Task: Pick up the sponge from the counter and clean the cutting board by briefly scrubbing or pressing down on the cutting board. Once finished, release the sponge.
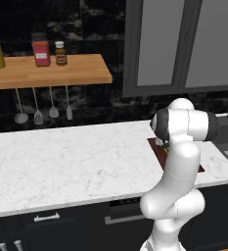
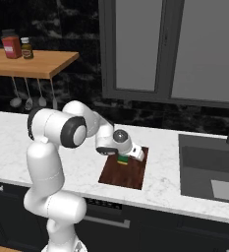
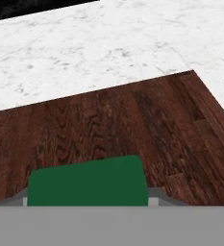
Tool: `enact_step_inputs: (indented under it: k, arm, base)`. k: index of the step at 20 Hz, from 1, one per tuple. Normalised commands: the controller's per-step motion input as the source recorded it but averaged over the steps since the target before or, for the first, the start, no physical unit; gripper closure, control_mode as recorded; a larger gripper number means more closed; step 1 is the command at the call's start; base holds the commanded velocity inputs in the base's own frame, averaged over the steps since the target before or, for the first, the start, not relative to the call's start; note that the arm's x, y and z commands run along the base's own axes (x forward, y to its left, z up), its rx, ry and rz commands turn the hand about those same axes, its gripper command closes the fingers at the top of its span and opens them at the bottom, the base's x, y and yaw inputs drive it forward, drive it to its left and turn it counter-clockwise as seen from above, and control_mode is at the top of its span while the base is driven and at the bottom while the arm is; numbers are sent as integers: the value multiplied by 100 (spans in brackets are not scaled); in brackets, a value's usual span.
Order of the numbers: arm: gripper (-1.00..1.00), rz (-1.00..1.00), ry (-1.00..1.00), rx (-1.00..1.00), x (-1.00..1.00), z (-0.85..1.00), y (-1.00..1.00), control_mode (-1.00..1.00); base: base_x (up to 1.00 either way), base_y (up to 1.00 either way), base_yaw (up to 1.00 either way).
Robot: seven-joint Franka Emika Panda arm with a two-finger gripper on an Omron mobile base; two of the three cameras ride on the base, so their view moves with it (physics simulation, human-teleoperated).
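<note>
— One sponge (image 2: pixel 122 159) is sitting on the cutting board (image 2: pixel 123 172), near its far end, and its green top is showing in the hand view.

— Is the claw (image 2: pixel 123 156) pinching it?

— The claw is hanging right over it, but I cannot tell if the fingers are pressing on it or standing apart.

— And the board?

— It is lying flat on the white marble table (image 2: pixel 165 172), between the arm and the sink (image 2: pixel 209 170).
</note>
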Motion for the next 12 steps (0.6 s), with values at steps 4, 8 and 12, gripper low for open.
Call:
enact_step_inputs:
  k: [4, 8, 12]
  arm:
    - [100, 0, -2, 0, -43, 0, 0, -100]
    - [100, 0, 0, 0, -31, 2, -13, -100]
    - [100, 0, 4, 0, -19, -10, -1, -100]
  base:
    - [0, 0, 0]
    - [0, 0, 0]
    - [0, 0, 0]
